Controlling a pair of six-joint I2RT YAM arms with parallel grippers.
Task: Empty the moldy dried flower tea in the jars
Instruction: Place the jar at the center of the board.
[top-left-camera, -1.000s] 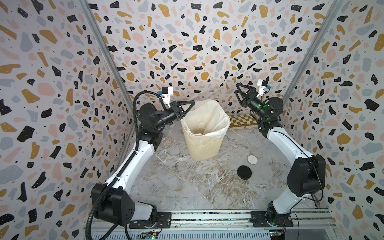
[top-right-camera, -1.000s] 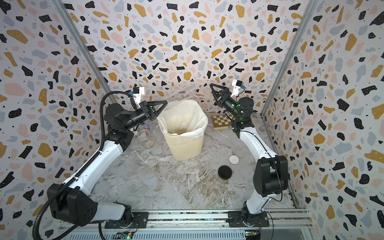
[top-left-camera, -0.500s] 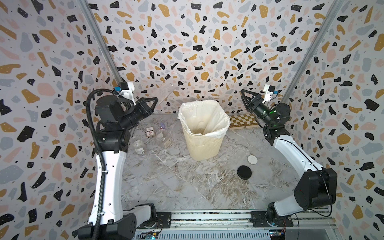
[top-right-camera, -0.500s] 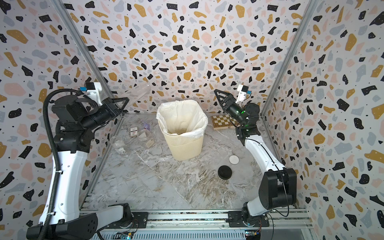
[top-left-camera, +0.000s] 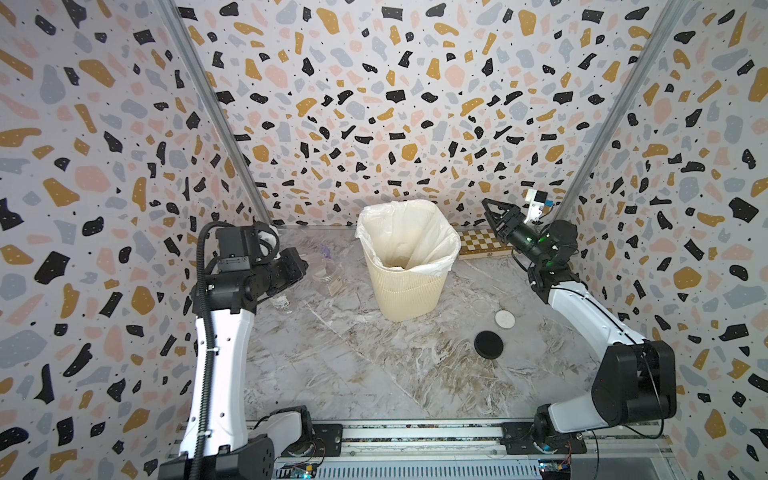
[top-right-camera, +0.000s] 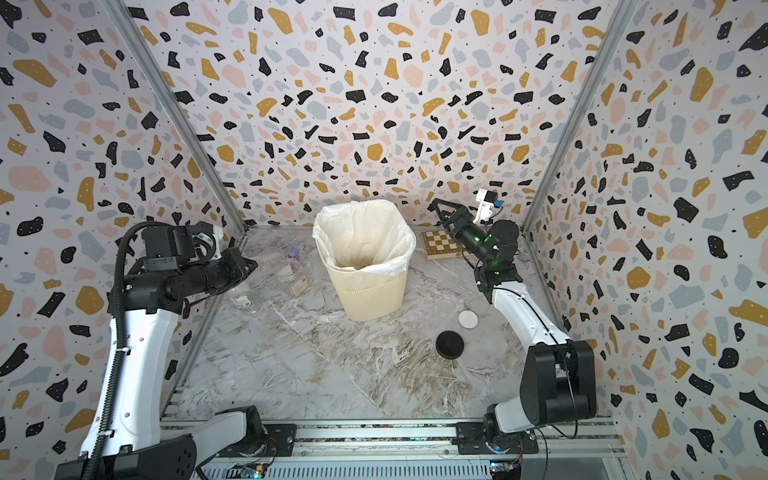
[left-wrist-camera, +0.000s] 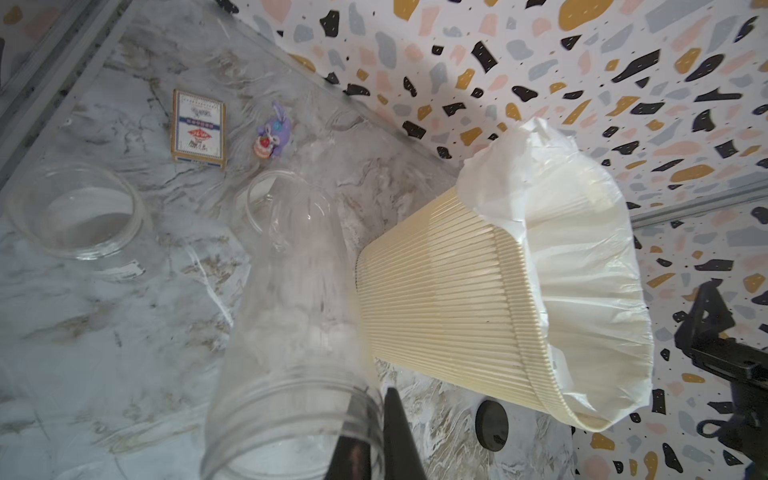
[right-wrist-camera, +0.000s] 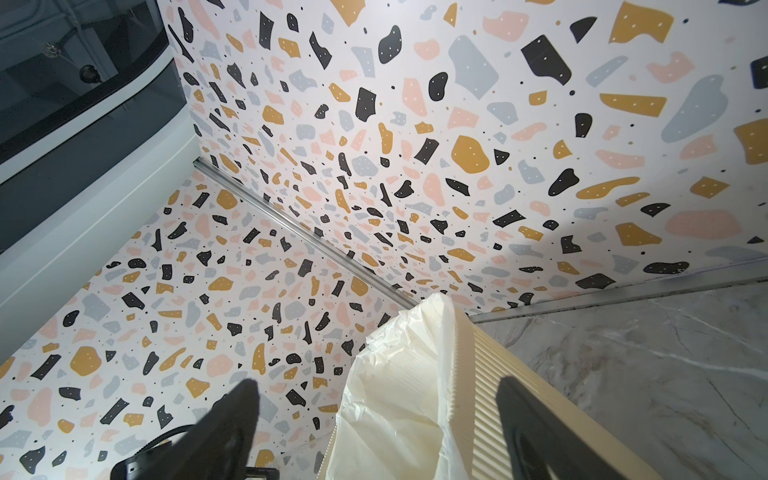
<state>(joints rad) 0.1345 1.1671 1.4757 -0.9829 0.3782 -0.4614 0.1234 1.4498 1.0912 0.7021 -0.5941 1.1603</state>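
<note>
My left gripper (left-wrist-camera: 376, 399) is shut on the rim of a clear jar (left-wrist-camera: 291, 316), one finger inside the wall and one outside. The jar looks empty and points away from the wrist, low over the table. In both top views the left gripper (top-left-camera: 303, 266) is left of the bin, its tips at the clear jars (top-left-camera: 325, 269) there. Another open, empty jar (left-wrist-camera: 75, 208) stands under the left wrist (top-left-camera: 282, 301). The tea is out of view. My right gripper (top-left-camera: 490, 214) hangs open and empty at the back right (right-wrist-camera: 374, 399).
The cream ribbed bin (top-left-camera: 405, 295) with a white bag stands mid-back. A black lid (top-left-camera: 488, 344), a white lid (top-left-camera: 505, 319) and a clear lid (top-left-camera: 482, 306) lie right of it. A chessboard (top-left-camera: 482, 245) lies back right. A card box (left-wrist-camera: 199, 124) and a purple toy (left-wrist-camera: 272, 131) sit back left.
My left arm swung from over the bin to the left and came down toward the table, still shut. My right arm moved a little to the right and down, still open.
</note>
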